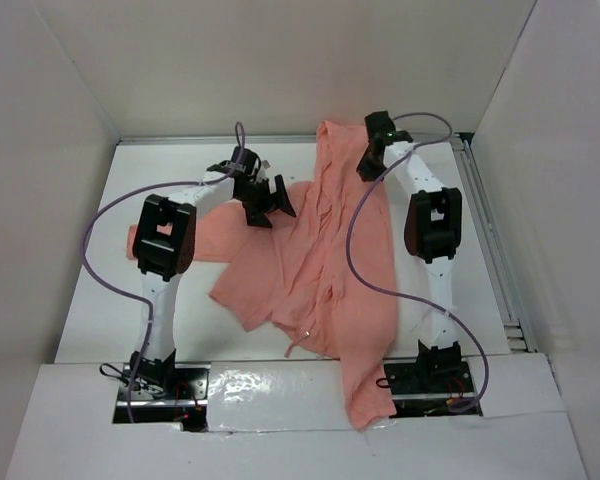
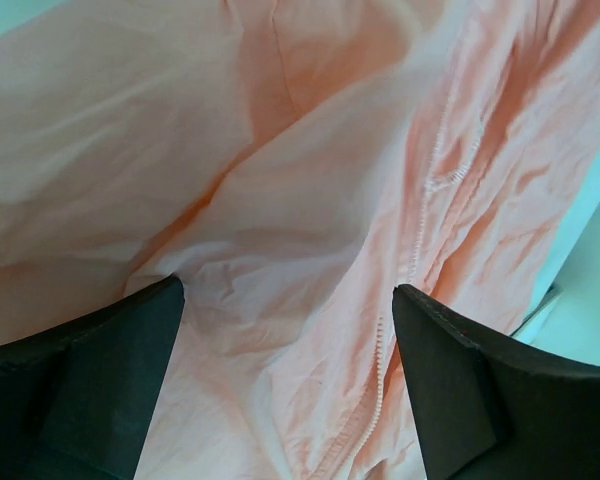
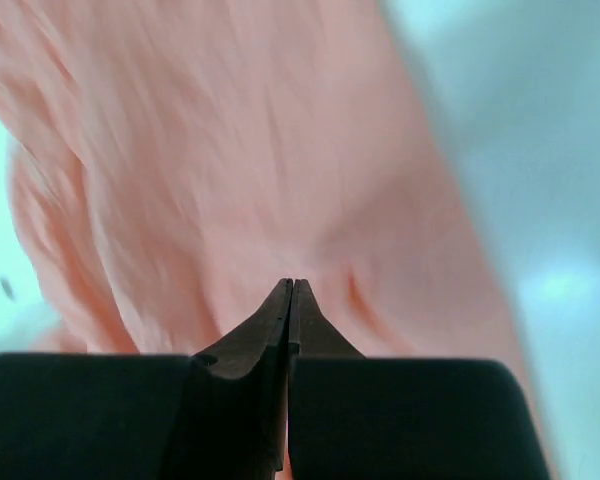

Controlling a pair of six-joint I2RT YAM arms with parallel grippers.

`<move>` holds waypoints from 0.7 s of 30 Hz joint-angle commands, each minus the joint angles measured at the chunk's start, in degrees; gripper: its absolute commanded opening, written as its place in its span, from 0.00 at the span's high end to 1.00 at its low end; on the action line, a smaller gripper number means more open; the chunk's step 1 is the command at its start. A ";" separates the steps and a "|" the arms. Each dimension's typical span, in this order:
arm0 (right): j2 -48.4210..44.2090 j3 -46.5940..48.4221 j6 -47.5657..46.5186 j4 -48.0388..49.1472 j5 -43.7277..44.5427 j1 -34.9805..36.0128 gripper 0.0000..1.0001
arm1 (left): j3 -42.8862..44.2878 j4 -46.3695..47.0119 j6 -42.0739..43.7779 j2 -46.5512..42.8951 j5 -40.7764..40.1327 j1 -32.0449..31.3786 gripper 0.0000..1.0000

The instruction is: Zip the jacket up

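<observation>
The salmon-pink jacket [image 1: 325, 270] lies crumpled on the white table, hood end far and one end hanging over the near edge. My left gripper [image 1: 272, 212] is open and hovers over the jacket's left part. In the left wrist view the left gripper [image 2: 288, 290] has its jaws wide apart above the fabric [image 2: 230, 180], and a line of zipper teeth [image 2: 418, 225] runs down by the right finger [image 2: 460, 380]. My right gripper [image 1: 366, 168] is shut by the jacket's far end. In the right wrist view the right gripper [image 3: 291, 284] is closed with nothing seen between its jaws, blurred fabric [image 3: 230, 150] beyond.
White walls enclose the table [image 1: 110, 300] on the left, back and right. A metal rail [image 1: 495, 250] runs along the right edge. Purple cables [image 1: 100, 215] loop from both arms. A white panel [image 1: 280, 440] covers the near edge by the arm bases.
</observation>
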 commanded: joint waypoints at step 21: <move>-53.17 -72.29 19.76 -5.30 5.72 17.81 0.00 | -28.02 2.15 0.34 -33.89 -2.93 7.90 0.01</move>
